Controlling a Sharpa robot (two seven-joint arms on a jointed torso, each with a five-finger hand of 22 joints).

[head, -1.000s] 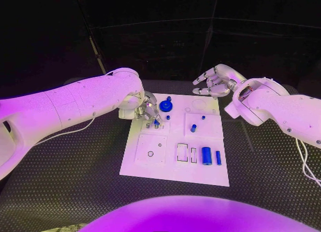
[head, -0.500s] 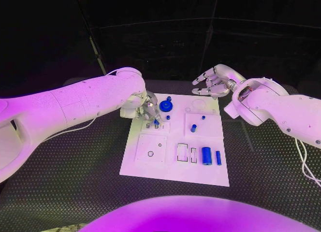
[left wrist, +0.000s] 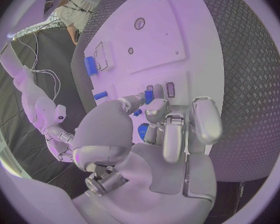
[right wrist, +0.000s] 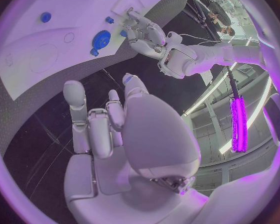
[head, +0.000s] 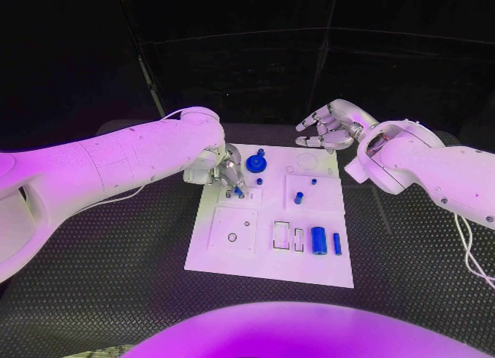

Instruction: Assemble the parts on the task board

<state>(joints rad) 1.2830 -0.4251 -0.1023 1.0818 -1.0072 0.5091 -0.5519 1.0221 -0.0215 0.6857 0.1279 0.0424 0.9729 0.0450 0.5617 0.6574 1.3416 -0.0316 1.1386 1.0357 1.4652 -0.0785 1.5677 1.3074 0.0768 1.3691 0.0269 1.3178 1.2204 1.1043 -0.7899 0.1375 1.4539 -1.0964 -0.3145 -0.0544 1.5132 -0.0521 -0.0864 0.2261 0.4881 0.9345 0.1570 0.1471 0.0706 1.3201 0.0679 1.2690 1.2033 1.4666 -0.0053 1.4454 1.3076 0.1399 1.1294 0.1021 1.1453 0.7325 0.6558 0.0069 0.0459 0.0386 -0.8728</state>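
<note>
The task board (head: 271,242) lies at the centre of the black worktop (head: 108,283), long axis running 12 to 6 o'clock, with bare worktop on both long sides. The left hand (head: 218,168) hangs over the board's 10 o'clock edge, fingers (left wrist: 201,119) curled down onto a small blue part (head: 240,192); whether they grip it cannot be told. The right hand (head: 332,127) hovers beyond the 12 o'clock edge, fingers loosely curled, holding nothing. A blue cylinder (head: 318,240) lies at 4 o'clock, its axis along the board's length. No writing is legible.
</note>
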